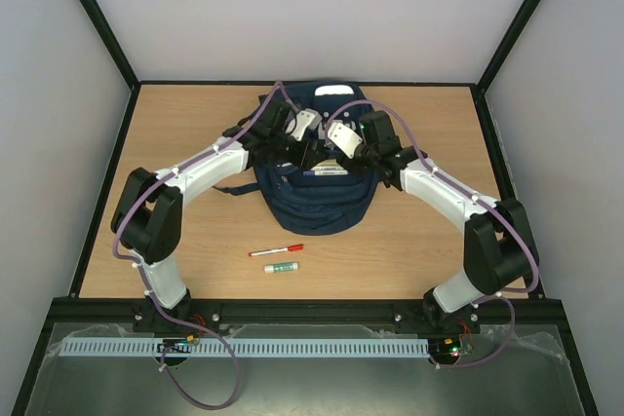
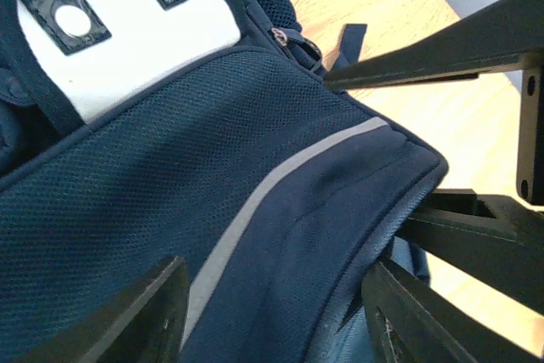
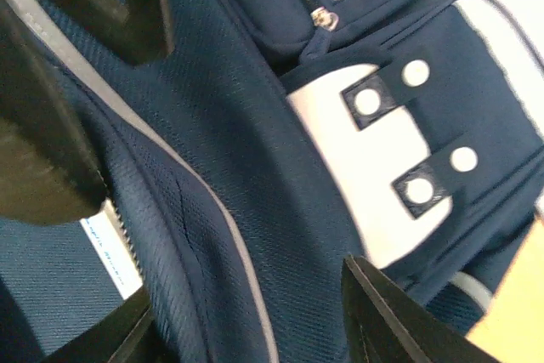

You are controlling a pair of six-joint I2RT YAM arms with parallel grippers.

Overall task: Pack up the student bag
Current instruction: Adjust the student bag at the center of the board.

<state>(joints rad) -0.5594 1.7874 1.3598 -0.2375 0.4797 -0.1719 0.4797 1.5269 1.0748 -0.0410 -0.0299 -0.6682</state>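
The left gripper is over the top of the student bag, which lies flat in the middle of the far half of the wooden table, well apart from the arm bases. Its jaws stand moderately wide, straddling the navy flap with the grey reflective strip. The cloth lies slack between them and nothing is pinched.

Just right of it, the right gripper is set across the same rim from the other side, jaws also apart around the fabric and holding nothing. Under that rim a white printed edge shows inside the bag, most likely a book or notebook.

Near the front of the table, between the two arms, a red marker pen and a small green-and-white glue stick lie just beside each other, outside the bag.

The step in hand looks like working the bag's mouth, with packing partly done. Next, one gripper needs a firm pinch on the rim to keep it open, while the other goes back for the pen, which needs a narrow, low grasp.
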